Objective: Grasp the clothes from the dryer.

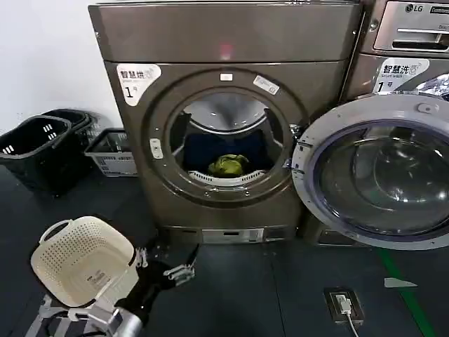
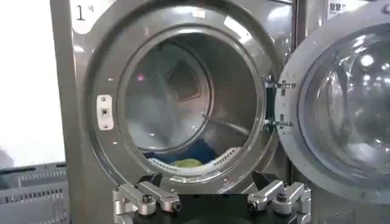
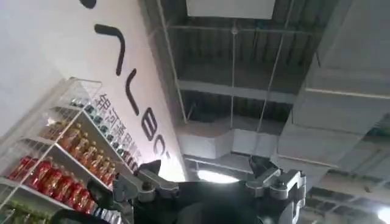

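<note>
The dryer stands straight ahead with its round door swung open to the right. The clothes, a small yellow-green bundle, lie at the front bottom of the drum on dark blue fabric. My left gripper hangs low over the floor in front of the machine, well short of the porthole. In the left wrist view this gripper faces the opening, open and holding nothing, with the clothes just beyond the drum's lip. My right gripper points up at the ceiling, open and holding nothing.
A white perforated basket sits at my lower left beside the left arm. Black baskets and a grey crate stand left of the dryer. The LG machine is on the right. A floor socket lies at the right.
</note>
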Tool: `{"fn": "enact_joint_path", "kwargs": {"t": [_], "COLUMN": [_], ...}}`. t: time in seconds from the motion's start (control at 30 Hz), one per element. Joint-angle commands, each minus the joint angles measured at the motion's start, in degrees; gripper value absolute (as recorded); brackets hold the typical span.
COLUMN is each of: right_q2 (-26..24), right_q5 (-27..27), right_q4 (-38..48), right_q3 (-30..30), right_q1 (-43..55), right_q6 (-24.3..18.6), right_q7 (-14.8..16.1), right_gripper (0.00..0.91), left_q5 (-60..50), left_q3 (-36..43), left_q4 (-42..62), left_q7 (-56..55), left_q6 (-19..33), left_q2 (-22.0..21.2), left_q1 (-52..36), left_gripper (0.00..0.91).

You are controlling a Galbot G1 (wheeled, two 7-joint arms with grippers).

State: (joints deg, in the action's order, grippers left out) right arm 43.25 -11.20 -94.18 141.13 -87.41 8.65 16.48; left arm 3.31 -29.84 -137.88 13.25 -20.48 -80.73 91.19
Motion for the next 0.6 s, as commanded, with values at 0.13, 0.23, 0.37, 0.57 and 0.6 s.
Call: {"fn": "enact_joint_path", "kwargs": {"t": [0.13, 0.23, 0.37, 0.57, 0.6], "right_q2": [0.05, -0.30, -0.59, 0.15, 0.20], "right_q5": [0.90, 1.08, 1.01, 1.64, 1.63], "right_q4": [0.44, 0.60, 0.63, 0.23, 0.11], "right_q3": [0.39, 0.30, -0.08, -1.62, -1.89], "right_q1": [-0.22, -0.12, -0.16, 0.85, 1.05], "right_q6": [-0.26, -0.27, -0.23, -0.57, -0.57], "right_q7": [0.36, 0.40, 0.80, 0.92, 0.92], "right_gripper": [0.907, 0.907, 0.907, 0.907, 0.907], "left_q5": [-0.90, -0.92, -1.04, -1.64, -1.52], "left_q3": [0.93, 0.99, 1.22, 1.16, 1.29], "left_q4": [-0.71, -1.01, -0.89, -0.91, -0.94], "left_q7": [-0.79, -0.97, -2.57, -2.89, -2.89], "left_q6": [-0.32, -0.46, -0.31, -0.85, -0.92], "left_q2": [0.37, 0.23, 0.12, -0.01, -0.12], "left_q1": [0.29, 0.55, 0.33, 0.28, 0.29], "left_gripper": [0.907, 0.907, 0.907, 0.907, 0.907]}}
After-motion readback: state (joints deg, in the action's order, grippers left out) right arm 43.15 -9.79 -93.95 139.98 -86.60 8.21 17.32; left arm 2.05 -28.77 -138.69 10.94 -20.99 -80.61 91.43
